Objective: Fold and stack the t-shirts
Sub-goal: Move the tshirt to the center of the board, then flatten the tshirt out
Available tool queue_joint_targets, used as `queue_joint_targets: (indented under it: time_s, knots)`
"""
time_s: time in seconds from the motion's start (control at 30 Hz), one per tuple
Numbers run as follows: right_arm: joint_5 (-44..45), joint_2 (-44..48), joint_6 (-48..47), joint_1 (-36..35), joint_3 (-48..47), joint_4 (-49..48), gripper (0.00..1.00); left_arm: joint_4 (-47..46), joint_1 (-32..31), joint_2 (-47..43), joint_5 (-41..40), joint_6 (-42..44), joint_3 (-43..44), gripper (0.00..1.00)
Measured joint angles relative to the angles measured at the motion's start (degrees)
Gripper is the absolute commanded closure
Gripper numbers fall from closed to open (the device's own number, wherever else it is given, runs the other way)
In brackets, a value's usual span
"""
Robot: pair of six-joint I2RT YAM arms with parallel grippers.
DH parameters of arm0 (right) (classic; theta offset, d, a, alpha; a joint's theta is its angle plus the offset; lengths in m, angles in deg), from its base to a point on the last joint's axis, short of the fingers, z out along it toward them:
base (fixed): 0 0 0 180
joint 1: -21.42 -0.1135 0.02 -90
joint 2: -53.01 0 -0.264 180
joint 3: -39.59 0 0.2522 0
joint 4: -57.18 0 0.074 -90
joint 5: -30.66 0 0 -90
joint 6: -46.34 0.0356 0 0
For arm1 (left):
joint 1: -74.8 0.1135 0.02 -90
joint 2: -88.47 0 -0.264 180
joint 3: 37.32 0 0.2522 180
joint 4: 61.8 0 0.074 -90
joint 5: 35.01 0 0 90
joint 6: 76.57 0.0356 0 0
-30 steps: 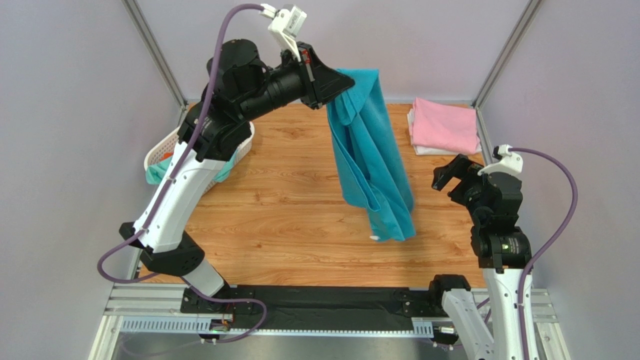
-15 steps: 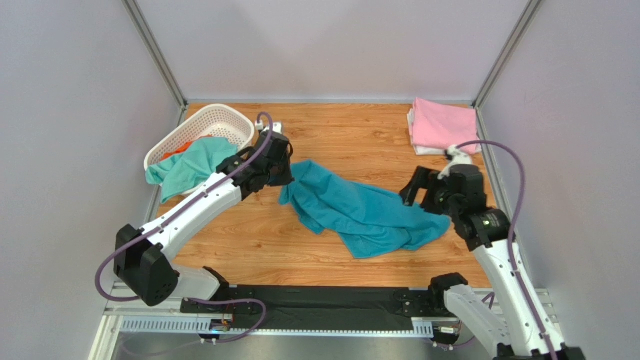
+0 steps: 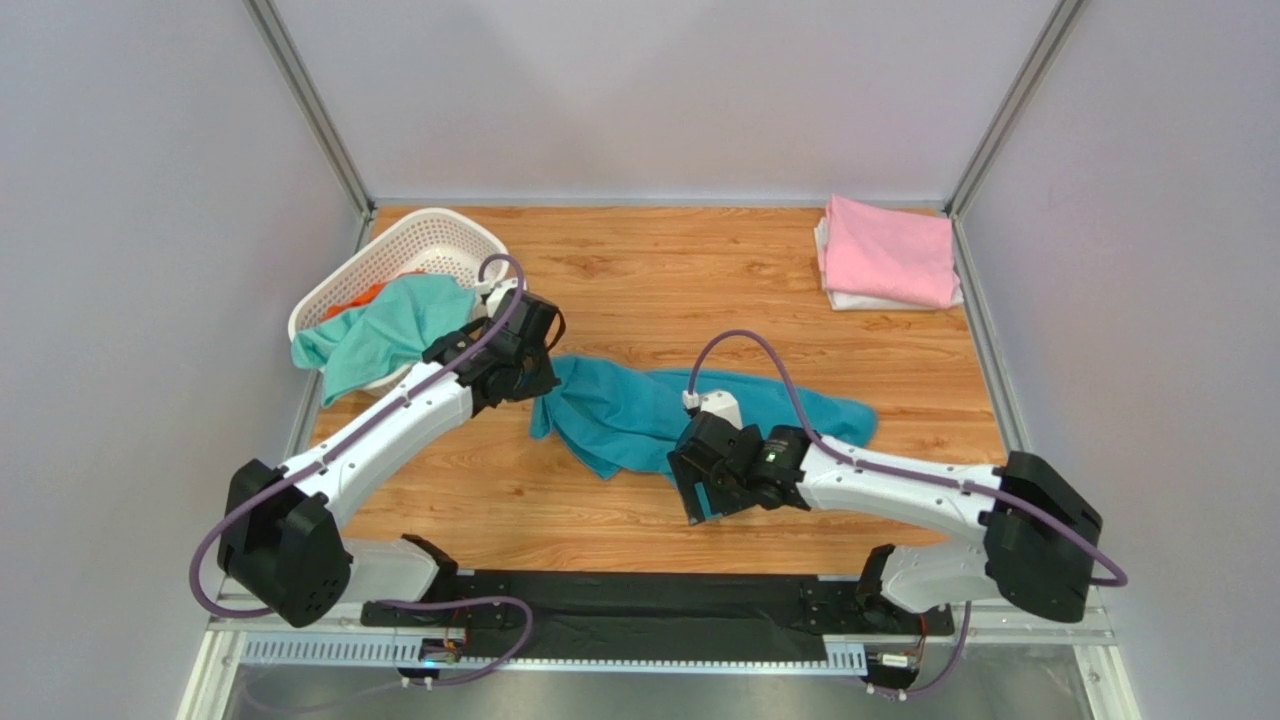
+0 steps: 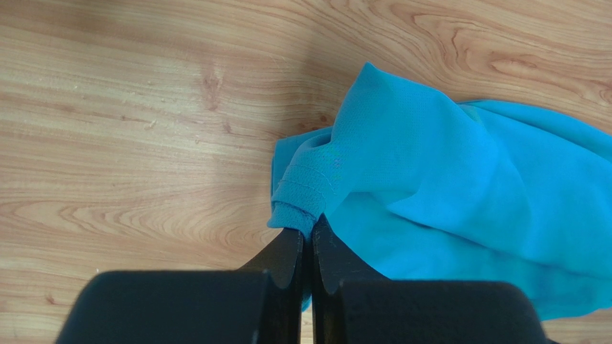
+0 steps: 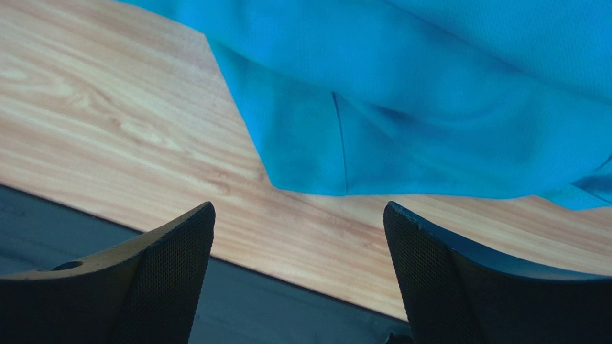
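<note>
The teal-blue t-shirt [image 3: 639, 408] lies crumpled across the middle of the wooden table. My left gripper [image 3: 537, 372] is shut on a hemmed edge at the shirt's left end; the left wrist view shows the jaws [image 4: 309, 231] pinching that fold of teal cloth [image 4: 445, 186]. My right gripper [image 3: 700, 491] is open and empty, low over the table by the shirt's near edge. In the right wrist view the shirt [image 5: 431, 107] lies just ahead of the spread fingers [image 5: 298, 211]. A folded pink t-shirt [image 3: 890, 248] sits on a folded white one [image 3: 854, 300] at the back right.
A white lattice basket [image 3: 428, 237] stands at the back left, with a mint-green t-shirt [image 3: 383, 330] hanging over its rim and a bit of orange cloth [image 3: 352, 302] inside. The table's near edge and the black base rail [image 3: 631, 608] are close under the right gripper.
The left arm came down from high up and laid the teal-blue shirt on the table, still gripping it. The right arm swung from the right side to the shirt's near edge.
</note>
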Motion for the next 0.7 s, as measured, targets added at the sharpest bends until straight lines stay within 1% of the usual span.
queue_joint_targets:
  time_s: [0.03, 0.13, 0.3, 0.37, 0.4, 0.47, 0.5, 0.57, 0.63, 0.7]
  knots:
    - [0.6, -1.3, -0.2, 0.0, 0.1, -1.0, 0.15, 0.0, 0.0, -0.1, 0.0, -0.1, -0.2, 1.00]
    - [1.7, -5.1, -0.9, 0.0, 0.1, -3.8, 0.18, -0.2, 0.2, -0.1, 0.1, -0.8, -0.7, 1.00]
    - [1.0, -10.9, -1.9, 0.0, 0.2, -7.3, 0.24, -0.2, 0.9, -0.1, 0.2, -1.3, -1.1, 1.00]
    - [0.5, -11.8, -2.1, 0.0, 0.3, -8.2, 0.40, -0.2, 1.2, -0.1, 0.1, -1.4, -1.2, 1.00]
    - [0.5, -11.8, -2.2, 0.0, 0.5, -8.8, 0.61, -0.3, 1.3, -0.1, 0.1, -1.5, -1.3, 1.00]
    - [0.6, -11.8, -2.3, 0.0, 0.6, -9.1, 0.83, -0.3, 1.5, -0.1, 0.1, -1.7, -1.7, 1.00]
    - [0.7, -11.8, -2.1, 0.1, 0.5, -9.0, 1.00, -0.2, 1.6, -0.1, 0.1, -1.7, -1.9, 1.00]
    - [1.5, -11.6, -1.5, 0.1, 0.1, -7.6, 1.00, -0.1, 2.0, -0.1, 0.1, -1.8, -2.1, 1.00]
    - [2.8, -10.2, -1.3, 0.3, -0.5, -4.1, 1.00, -0.1, 2.4, -0.1, 0.1, -1.7, -2.1, 1.00]
    - [3.4, -6.0, -1.9, 1.8, -1.3, -1.0, 1.00, -0.1, 3.1, -0.1, 0.0, -1.7, -1.9, 1.00]
